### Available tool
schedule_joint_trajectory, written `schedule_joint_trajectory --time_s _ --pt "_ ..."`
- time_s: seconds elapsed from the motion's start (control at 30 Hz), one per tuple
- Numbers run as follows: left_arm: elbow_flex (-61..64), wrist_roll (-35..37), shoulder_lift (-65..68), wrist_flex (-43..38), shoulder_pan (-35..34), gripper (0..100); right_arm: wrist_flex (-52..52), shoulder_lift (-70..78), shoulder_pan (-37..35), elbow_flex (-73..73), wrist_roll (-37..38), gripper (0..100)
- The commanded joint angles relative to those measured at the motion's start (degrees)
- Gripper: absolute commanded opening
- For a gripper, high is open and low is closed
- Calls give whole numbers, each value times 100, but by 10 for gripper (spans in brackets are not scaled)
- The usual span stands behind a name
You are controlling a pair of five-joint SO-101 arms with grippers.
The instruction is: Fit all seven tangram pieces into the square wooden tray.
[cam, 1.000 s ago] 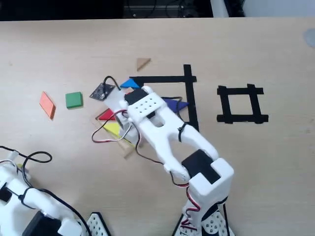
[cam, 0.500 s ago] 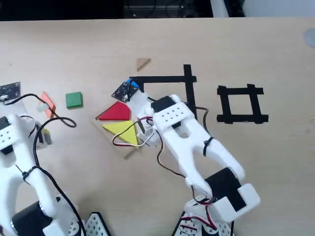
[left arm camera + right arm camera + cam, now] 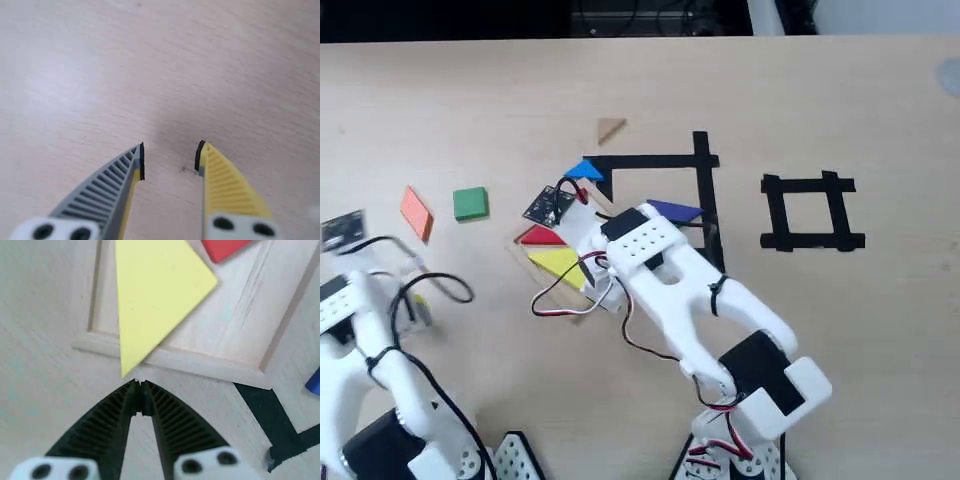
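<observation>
Closed and empty, the right end effector [image 3: 140, 385] sits by the yellow triangle [image 3: 150, 295] tip at the tray [image 3: 210, 365] rim; the left end effector [image 3: 170, 157] hangs open over the desk [image 3: 150, 60].

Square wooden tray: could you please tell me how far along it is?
Done: red triangle and yellow triangle lie in the square wooden tray, yellow tip overhanging its rim. In hand: nothing; right pincer shut beside the tip, left pincer open. Remaining: blue triangle, dark blue piece, tan triangle, green square, orange parallelogram.

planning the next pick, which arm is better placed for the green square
Probably left: left gripper is open, nearer the green square; right gripper is shut at the yellow triangle.
</observation>
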Motion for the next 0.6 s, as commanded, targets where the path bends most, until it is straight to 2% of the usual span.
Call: schedule_joint_trajectory --time_s 0.0,0.17,0.57 --pt "31 26 9 -176 -796 198 -70 -4 -53 -57 -53 11" --pt "154 -264 18 -167 -1200 197 -202 514 -35 -198 -53 11" --pt "268 -255 18 -185 -1174 196 -149 1174 -202 -1068 -62 11"
